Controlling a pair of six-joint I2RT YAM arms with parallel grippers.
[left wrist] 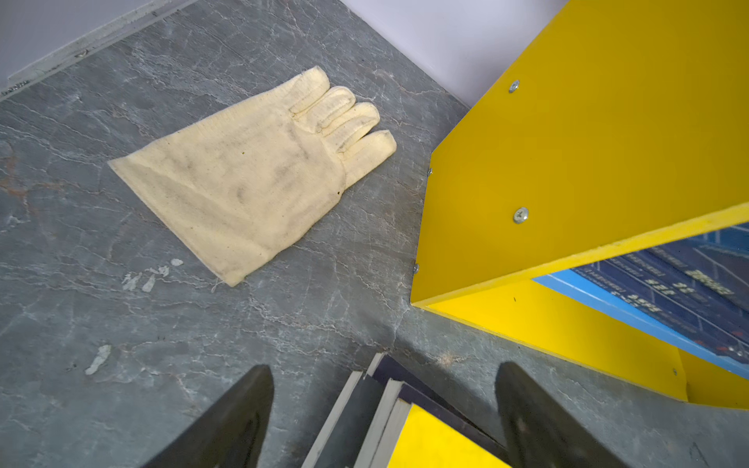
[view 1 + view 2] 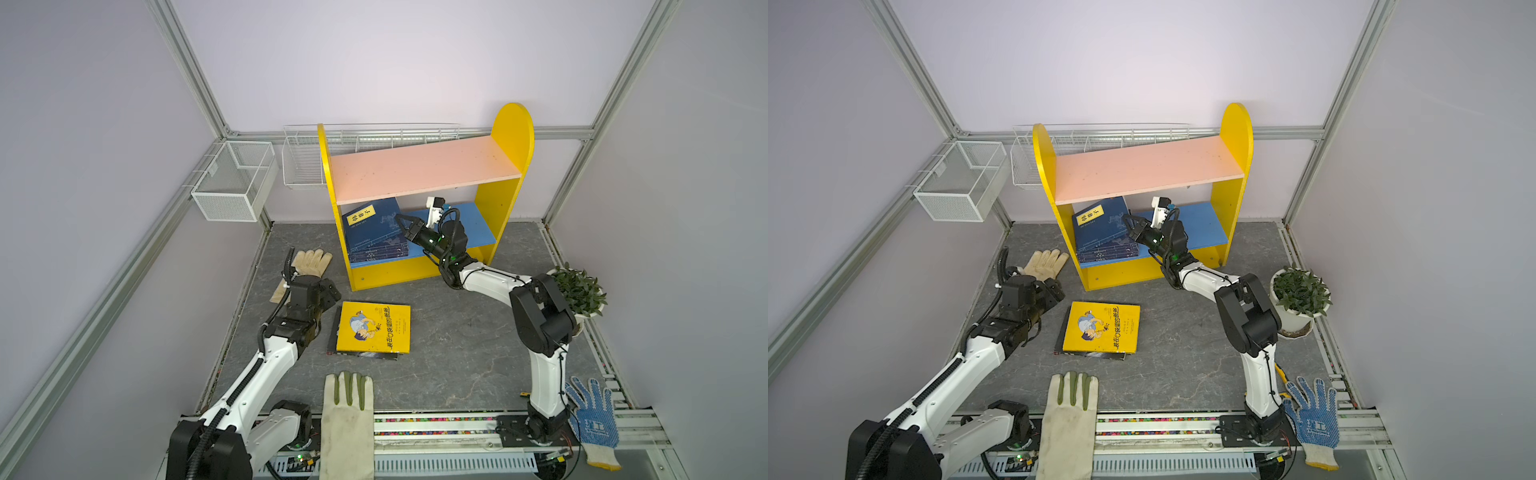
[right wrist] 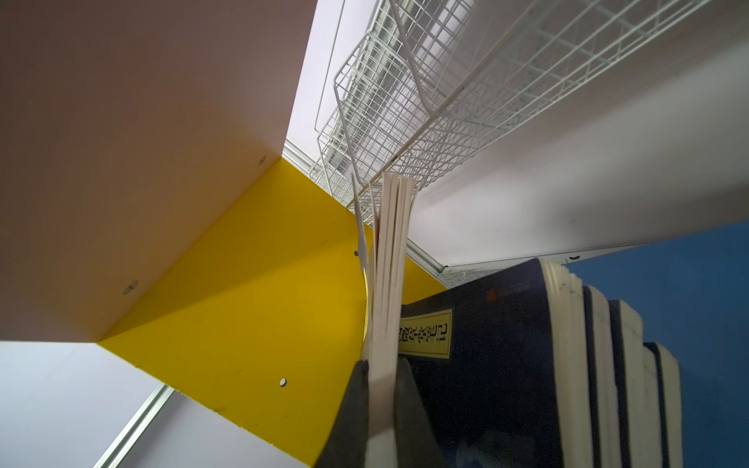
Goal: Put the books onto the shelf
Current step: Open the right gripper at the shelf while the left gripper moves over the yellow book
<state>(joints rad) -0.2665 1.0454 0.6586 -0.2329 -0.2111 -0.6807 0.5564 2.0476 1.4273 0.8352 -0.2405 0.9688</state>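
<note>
The shelf (image 2: 513, 137) (image 2: 1235, 133) stands at the back, with a pink upper board (image 2: 424, 166) and a blue lower board (image 2: 473, 226). Several navy books (image 2: 378, 249) (image 3: 506, 344) are stacked on the lower board. My right gripper (image 2: 401, 220) (image 3: 383, 389) reaches into that tier, shut on the page edge of a tilted navy book (image 2: 365, 216) (image 3: 391, 263) with a yellow label. A yellow book (image 2: 374, 328) (image 1: 433, 445) lies on the floor on top of dark books (image 2: 361, 354) (image 1: 356, 417). My left gripper (image 2: 328, 291) (image 1: 385, 405) hangs open over that pile's corner, holding nothing.
A cream glove (image 2: 309, 266) (image 1: 251, 182) lies left of the shelf. Another glove (image 2: 347, 419) lies at the front, and a blue dotted glove (image 2: 592, 415) at the front right. A potted plant (image 2: 579, 291) stands on the right. White wire baskets (image 2: 235, 178) (image 3: 425, 101) hang on the back frame.
</note>
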